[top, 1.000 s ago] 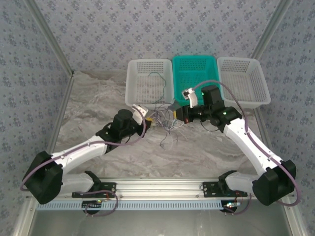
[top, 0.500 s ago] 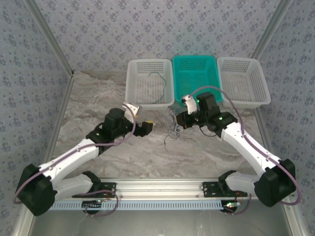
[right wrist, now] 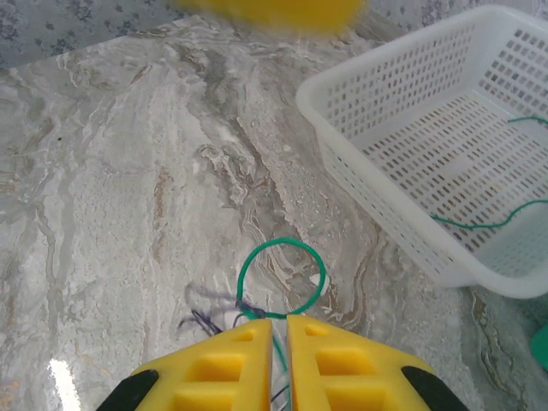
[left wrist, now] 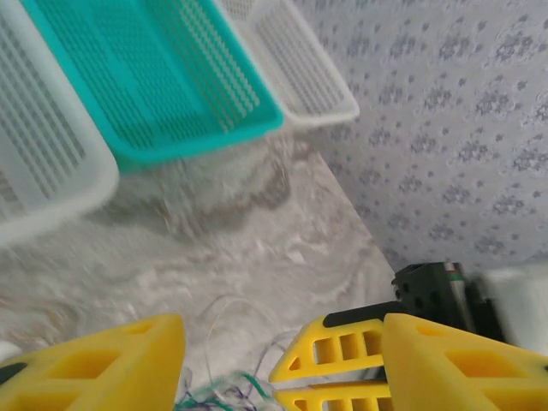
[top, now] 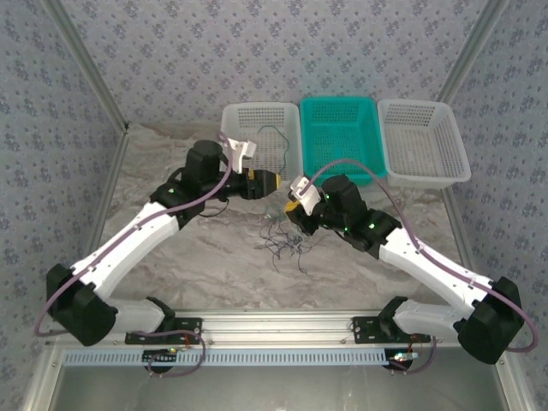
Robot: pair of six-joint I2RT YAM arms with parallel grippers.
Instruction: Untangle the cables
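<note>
My left fingers (left wrist: 94, 368) wide apart above the bench (top: 214, 274), my right fingers (right wrist: 334, 368) pinched on a green loop of the cables (top: 284, 242), tangle lying on the bench near the white basket (top: 231, 141), another green cable (right wrist: 471, 226) inside it.

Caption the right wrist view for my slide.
Right gripper pinches a looped green cable beside the white basket.

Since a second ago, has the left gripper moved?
Yes. The left gripper moved farther out, up to the near rim of the left white basket.
</note>
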